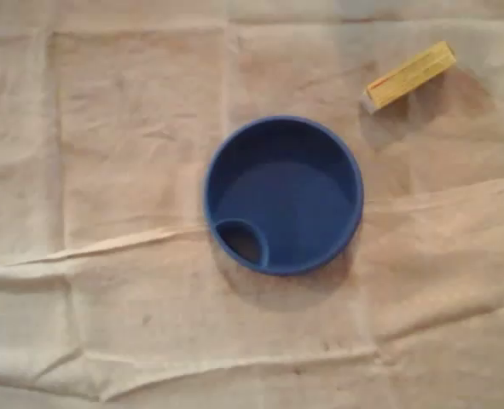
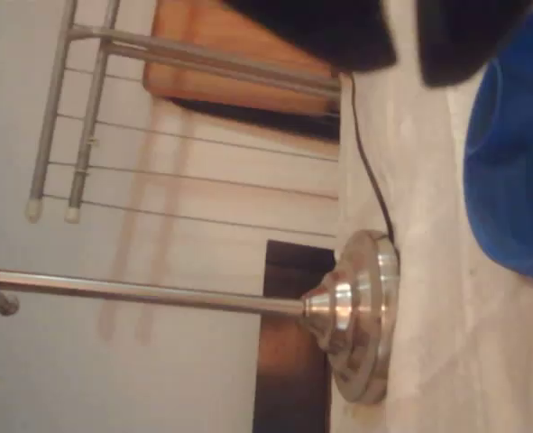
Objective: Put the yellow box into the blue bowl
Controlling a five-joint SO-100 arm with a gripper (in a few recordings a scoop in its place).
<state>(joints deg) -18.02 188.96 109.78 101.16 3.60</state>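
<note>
A small yellow box (image 1: 409, 75) with a white end lies flat and slanted on the cloth at the upper right of the overhead view. The round blue bowl (image 1: 283, 196) stands in the middle, to the lower left of the box and apart from it, with nothing inside except a small moulded pocket by its rim. The wrist view lies on its side. There the bowl (image 2: 517, 171) shows at the right edge, and the dark gripper (image 2: 406, 54) is a blurred pair of black shapes at the top edge. How its jaws stand is unclear.
A creased beige cloth (image 1: 132, 170) covers the table. In the wrist view a metal lamp base (image 2: 361, 316) with a long pole stands at the cloth's edge, and a black cable (image 2: 365, 162) runs along it. A wire rack (image 2: 113, 117) leans against the wall beyond.
</note>
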